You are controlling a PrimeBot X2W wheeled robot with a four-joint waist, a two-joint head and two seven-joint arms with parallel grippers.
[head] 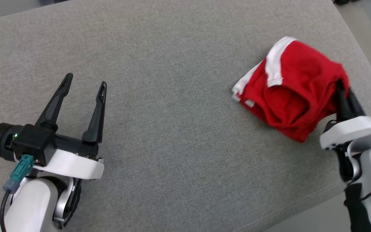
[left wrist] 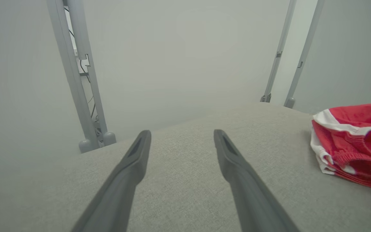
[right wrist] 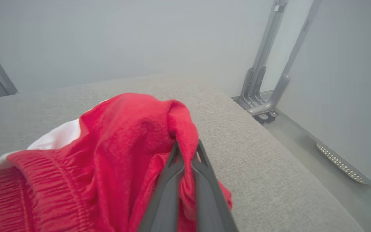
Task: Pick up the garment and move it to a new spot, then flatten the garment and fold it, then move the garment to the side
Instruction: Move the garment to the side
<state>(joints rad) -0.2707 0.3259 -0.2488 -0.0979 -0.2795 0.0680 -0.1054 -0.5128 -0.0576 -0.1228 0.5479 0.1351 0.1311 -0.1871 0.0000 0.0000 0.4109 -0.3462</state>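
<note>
Item inspected: a crumpled red knit garment [head: 288, 93] with white side stripes and a ribbed, gathered elastic waistband. A small white tab shows at the edge facing the table's middle. Any print on it is too small to read. The cloth looks soft and slightly fuzzy. It is bunched into a rounded heap, with one fold drawn up to a peak.

Location: the garment's lower part lies on the grey woven-fabric table top [head: 172, 129], close to the table's right edge and towards its far right corner.

Condition of the right gripper [right wrist: 187, 149]: its two long dark fingers are pressed together and clamped on the raised red fold, on the side of the heap nearest the table's right edge.

Condition of the left gripper [head: 85, 81]: its tapered dark fingers are spread wide over the table's near left part, well apart from the garment. A teal plug [head: 23, 166] on a black cable sits at its wrist housing.

Surroundings: grey metal posts [left wrist: 76, 80] stand beyond the table's far edge
</note>
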